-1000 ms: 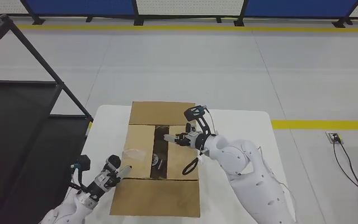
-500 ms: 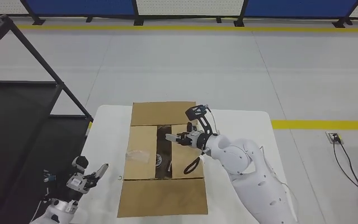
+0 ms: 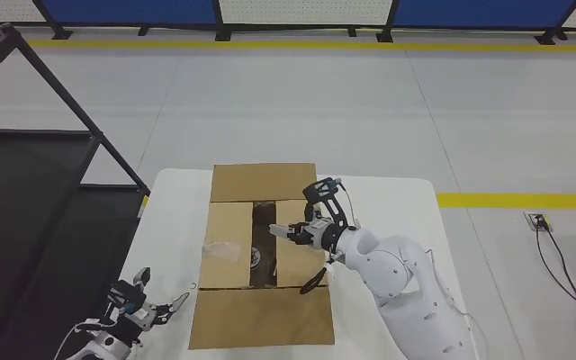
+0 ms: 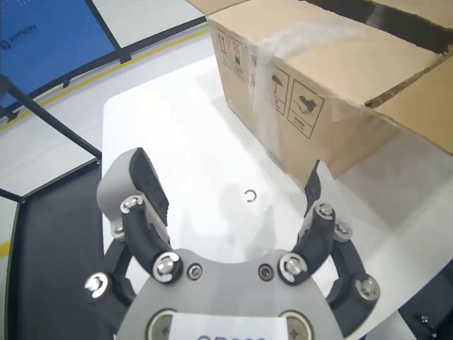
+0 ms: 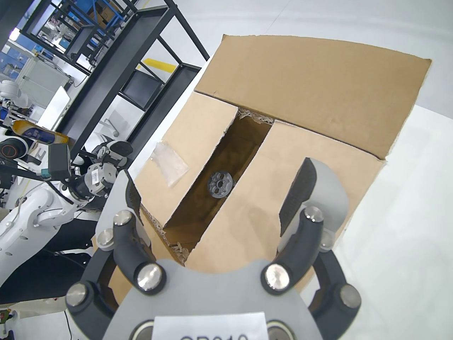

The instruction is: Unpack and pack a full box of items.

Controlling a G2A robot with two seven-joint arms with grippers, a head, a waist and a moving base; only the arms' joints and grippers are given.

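Hovering in top view: right gripper (image 3: 281, 231), jaws apart and empty, over the box (image 3: 256, 315) slot; left gripper (image 3: 166, 306) clear of the box.
Left wrist view: jaws wide apart, empty; small split ring (image 4: 250, 196) on the table (image 4: 170, 114) beyond the fingertips, with the taped box wall past it.
Right wrist view: jaws wide apart; flap gap ahead between them, dark round part (image 5: 220, 184) inside.

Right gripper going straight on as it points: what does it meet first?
Likely nothing close by: the open right gripper points nearly level, over the inner flaps of the cardboard box and their gap. A grey disc lies deeper; depth unclear.
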